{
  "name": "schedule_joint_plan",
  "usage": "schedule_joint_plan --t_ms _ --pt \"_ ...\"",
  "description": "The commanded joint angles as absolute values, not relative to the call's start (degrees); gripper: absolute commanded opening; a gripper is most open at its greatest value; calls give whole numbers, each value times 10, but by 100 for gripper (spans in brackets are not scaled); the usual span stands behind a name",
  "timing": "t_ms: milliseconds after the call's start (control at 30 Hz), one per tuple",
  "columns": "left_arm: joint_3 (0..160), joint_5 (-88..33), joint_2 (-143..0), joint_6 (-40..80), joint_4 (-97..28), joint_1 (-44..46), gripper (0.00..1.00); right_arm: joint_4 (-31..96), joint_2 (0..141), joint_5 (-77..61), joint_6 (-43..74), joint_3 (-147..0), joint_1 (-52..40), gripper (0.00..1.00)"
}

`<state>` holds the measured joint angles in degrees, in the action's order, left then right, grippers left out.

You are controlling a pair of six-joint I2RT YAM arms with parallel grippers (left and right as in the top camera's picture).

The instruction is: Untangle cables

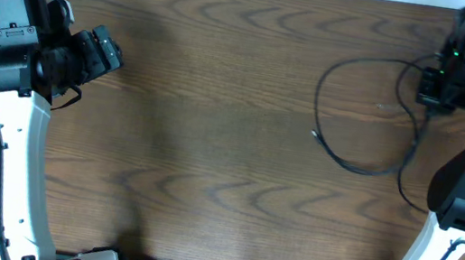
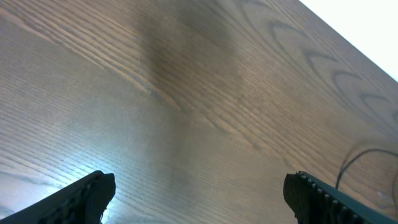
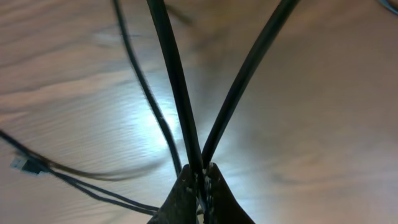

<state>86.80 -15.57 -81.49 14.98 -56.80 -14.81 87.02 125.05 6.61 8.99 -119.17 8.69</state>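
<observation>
Right gripper (image 3: 199, 177) is pressed together and pinching the black cable (image 3: 176, 93). In the right wrist view two strands fan up and away from the fingertips in a V. Can't really tell if that's one cord doubled over or two separate ones, the view is too tight for that.

From overhead, the rest of the cable lies in a loose loop on the right side of the wooden table (image 1: 212, 145). It spreads from the right gripper toward the middle, with a small plug (image 3: 18, 164) at the free end on the loop's inner side. No white cord in sight.

Left gripper (image 2: 199, 183) is spread wide and holding nothing. It hangs over bare wood on the far left, well apart from the loop, and only a sliver of cable shows at the right edge of its camera.

So the loop runs roughly left-right, and the plug end points toward the left arm. My guess is the right arm will lay the cable down on the right while the left arm stays put.
</observation>
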Motion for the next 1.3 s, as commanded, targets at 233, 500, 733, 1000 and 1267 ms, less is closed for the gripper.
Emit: schedule_joint_plan --t_ms 233,500,733,1000,1267 --pt "863 -171 -817 154 -559 -150 93 885 1130 160 167 -1192 199 1" --pt "863 -191 -817 154 -547 -150 92 829 1055 91 145 -1192 382 1" --pt "863 -191 -817 154 -547 -150 93 760 1073 3 111 -1191 470 1" --pt "863 -191 -817 169 -547 -150 92 764 1077 -55 76 -1191 456 99" --pt "863 -190 -817 168 -547 -150 92 808 1077 -157 -51 -1191 350 99"
